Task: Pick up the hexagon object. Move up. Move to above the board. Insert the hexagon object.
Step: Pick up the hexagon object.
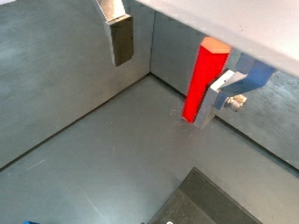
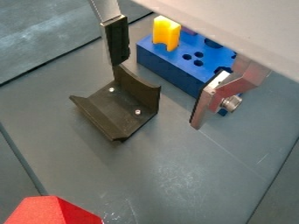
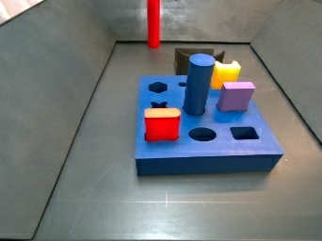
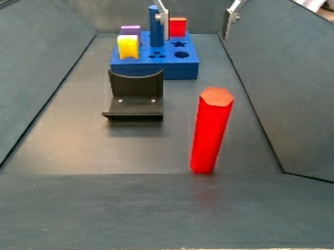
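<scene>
None of four steps looked done. Hexagon object (image 4: 210, 131) stood upright on surface (image 4: 78, 137), ungrasped, well apart from board (image 3: 201, 155). Hand (image 2: 163, 70) hovered wide, empty, near fixture (image 2: 117, 109). Pick, lift, carry, insert remained.

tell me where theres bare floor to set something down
Bare floor lies between the red rod and the fixture, and along the board toward the wall. The board top is crowded with pieces. The gripper hangs open, holding nothing.
</scene>
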You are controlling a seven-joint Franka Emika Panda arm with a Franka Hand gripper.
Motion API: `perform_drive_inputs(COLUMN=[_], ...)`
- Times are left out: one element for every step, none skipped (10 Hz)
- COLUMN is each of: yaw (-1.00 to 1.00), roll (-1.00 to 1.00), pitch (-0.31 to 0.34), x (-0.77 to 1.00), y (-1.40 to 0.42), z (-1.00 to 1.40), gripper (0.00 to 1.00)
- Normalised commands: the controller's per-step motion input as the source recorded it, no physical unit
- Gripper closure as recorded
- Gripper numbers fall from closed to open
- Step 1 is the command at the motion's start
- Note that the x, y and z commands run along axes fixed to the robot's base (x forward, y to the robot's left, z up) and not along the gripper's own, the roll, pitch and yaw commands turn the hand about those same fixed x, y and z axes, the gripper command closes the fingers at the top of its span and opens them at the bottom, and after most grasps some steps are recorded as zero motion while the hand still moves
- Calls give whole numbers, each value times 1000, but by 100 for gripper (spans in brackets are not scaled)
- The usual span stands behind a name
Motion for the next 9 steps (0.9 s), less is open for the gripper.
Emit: perform_drive_inputs(yaw=[157,0,49,334,526,574,603,597,569], roll=[0,0,-40,0,89,103,107,101,99], pitch=[20,41,71,97,114,113,99,99,114], x=[83,0,0,57,80,34,0,0,40], y=[477,980,1000,726,577,531,494,506,540], z=[-280,-523,-406,-154,-169,-140,-129,-140,-154], gripper=[0,0,0,0,0,0,0,0,0])
